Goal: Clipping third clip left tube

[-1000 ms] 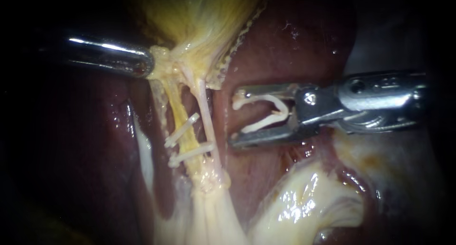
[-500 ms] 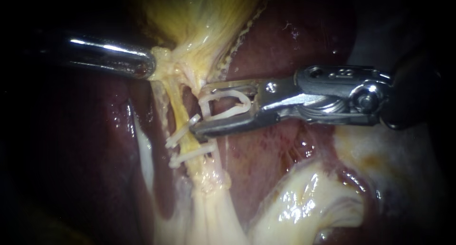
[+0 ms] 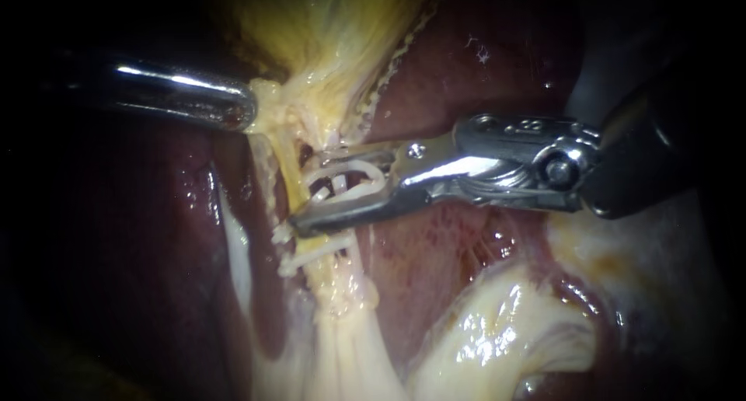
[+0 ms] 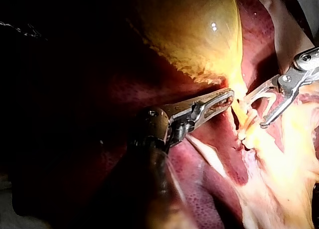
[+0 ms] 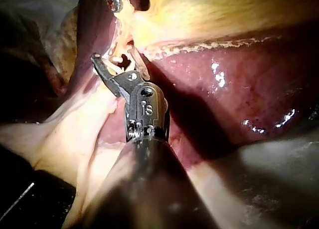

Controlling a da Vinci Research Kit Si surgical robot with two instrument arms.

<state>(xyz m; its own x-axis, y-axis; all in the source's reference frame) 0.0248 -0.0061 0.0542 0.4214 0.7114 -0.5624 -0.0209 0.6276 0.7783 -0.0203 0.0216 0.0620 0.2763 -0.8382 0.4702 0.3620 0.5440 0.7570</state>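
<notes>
The right instrument's end effector [image 3: 305,193] stood spread, with an open white clip [image 3: 365,172] seated against both jaws. It straddled a pale tube [image 3: 339,186] just above two set clips [image 3: 315,251]. The left instrument [image 3: 252,109] pinched the neck of the gallbladder [image 3: 326,28], beside the liver [image 3: 466,74].

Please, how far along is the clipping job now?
Done: two clips sit across the tube. In hand: the right instrument's tool holds an open clip around the tube, nearer the gallbladder than those two. Left: closing this clip and drawing the tool back.
</notes>
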